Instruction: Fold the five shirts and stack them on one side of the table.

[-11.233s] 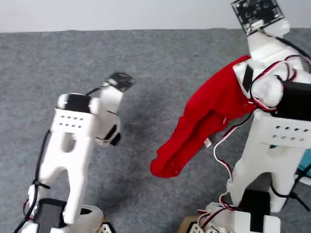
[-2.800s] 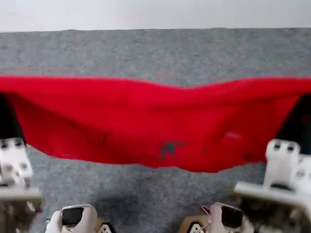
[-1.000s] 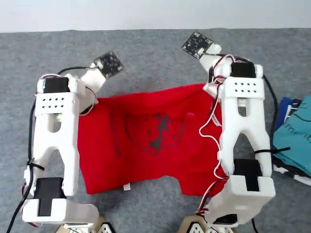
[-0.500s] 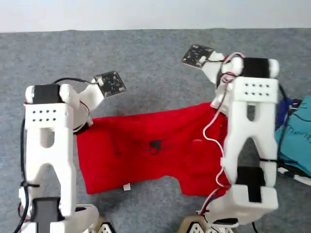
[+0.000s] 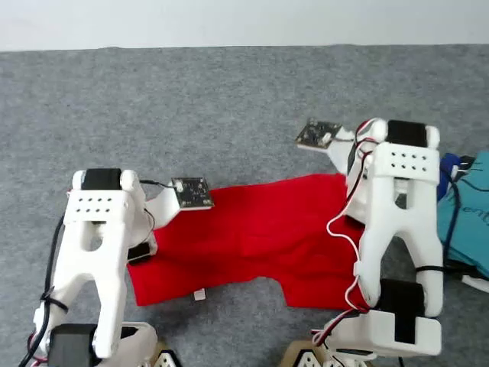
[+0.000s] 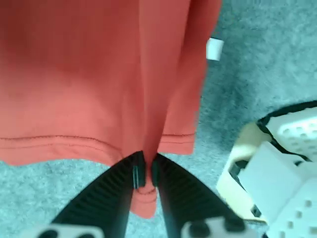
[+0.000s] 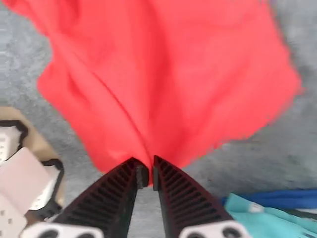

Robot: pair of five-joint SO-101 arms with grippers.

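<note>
While partway through the first fold, gripping the red shirt point(image 5: 252, 237) at both ends. Clamped tight on a pinched ridge of cloth with the left gripper point(image 6: 144, 171) at the shirt's 9 o'clock end, and likewise with the right gripper point(image 7: 146, 173) at its 3 o'clock end. Lies low across the middle of the table point(image 5: 229, 92), far edge drawn toward 6 o'clock over the rest, beside a pile of other shirts point(image 5: 467, 222) at the table's 3 o'clock edge; cannot tell how many of those are folded.

Next, most likely: carry the held edge on toward 6 o'clock until level with the near hem, lower both ends evenly, then let go. Risks a skewed crease if pulled harder on one side.

Compared with half a second back: drawn nearer 6 o'clock with both arms, printed front now hidden under the fold, red strip narrower. Eleven seconds back, hung bunched from one arm alone; under three seconds back, stretched wide in the air.
</note>
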